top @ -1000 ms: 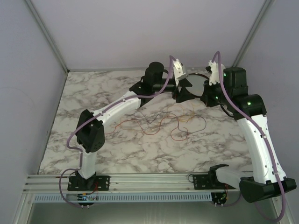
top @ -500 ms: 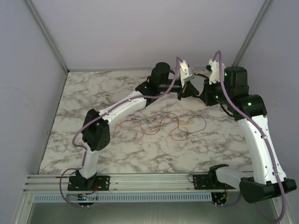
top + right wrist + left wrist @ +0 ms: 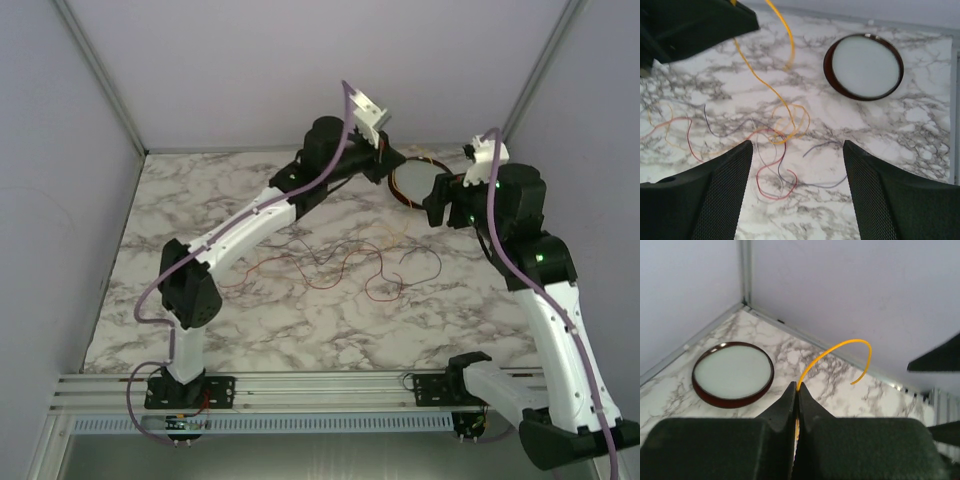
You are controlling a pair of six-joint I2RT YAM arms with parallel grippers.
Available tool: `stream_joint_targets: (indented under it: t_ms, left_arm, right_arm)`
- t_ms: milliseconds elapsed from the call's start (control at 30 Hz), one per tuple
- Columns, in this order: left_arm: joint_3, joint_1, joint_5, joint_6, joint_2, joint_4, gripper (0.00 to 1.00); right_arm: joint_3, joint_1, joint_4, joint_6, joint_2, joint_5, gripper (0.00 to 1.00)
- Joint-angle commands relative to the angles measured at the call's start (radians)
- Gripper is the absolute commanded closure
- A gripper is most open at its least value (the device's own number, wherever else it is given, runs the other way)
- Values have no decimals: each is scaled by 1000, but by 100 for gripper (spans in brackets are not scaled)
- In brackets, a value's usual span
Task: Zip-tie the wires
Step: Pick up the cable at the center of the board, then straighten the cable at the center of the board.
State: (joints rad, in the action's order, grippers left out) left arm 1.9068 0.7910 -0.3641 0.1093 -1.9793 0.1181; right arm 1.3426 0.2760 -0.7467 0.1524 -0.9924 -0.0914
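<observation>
The wires [image 3: 335, 265] lie in a loose tangle of red, orange, yellow and dark strands on the marble table [image 3: 200, 200]. My left gripper [image 3: 797, 386] is raised near the back of the table and is shut on a yellow wire [image 3: 837, 346], whose free end arcs out beyond the tips. In the right wrist view that yellow wire [image 3: 760, 80] runs down to a loop lying among the red and dark strands [image 3: 772, 172]. My right gripper [image 3: 797, 145] hangs open above the tangle, with nothing between its fingers.
A dark-rimmed round white dish [image 3: 415, 180] sits at the back of the table between the two wrists. The grey enclosure walls and corner post [image 3: 745, 270] stand close behind the left gripper. The left gripper's black body [image 3: 695, 22] is at the upper left of the right wrist view.
The left gripper has shut on the yellow wire and lifted back and left with it. The right gripper has opened but barely moved.
</observation>
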Motion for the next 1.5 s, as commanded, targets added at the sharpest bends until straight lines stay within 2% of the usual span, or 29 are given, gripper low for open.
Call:
stream_joint_targets:
  t_ms: [0,133,333,467,600,933,1467]
  left_arm:
    - [124,-1,179,166,92,-90,100]
    - [143,-1,245,229,127,-156,100]
    - [131,-1,263,279,173,-191,100]
    - [125,3,231,291,189,-190,100]
    - [108,11,232,292,209,-190,100]
    - [97,25,222,280,226,-181,100]
    - [76,37,212,275,220,-153,100]
  right_arm:
    - [-71,5,195,74,76,32,27]
    - [-152,3,282,180,99,34,27]
    - [-272,4,406,332,97,-119,27]
    - [-343,4,467,428,107,-103,27]
    - [-362,-2,448,514,95,-88,29]
    - [-408,-9,391,576,51,-144,31]
    - [-481,-9,528,681,-8,-243,32]
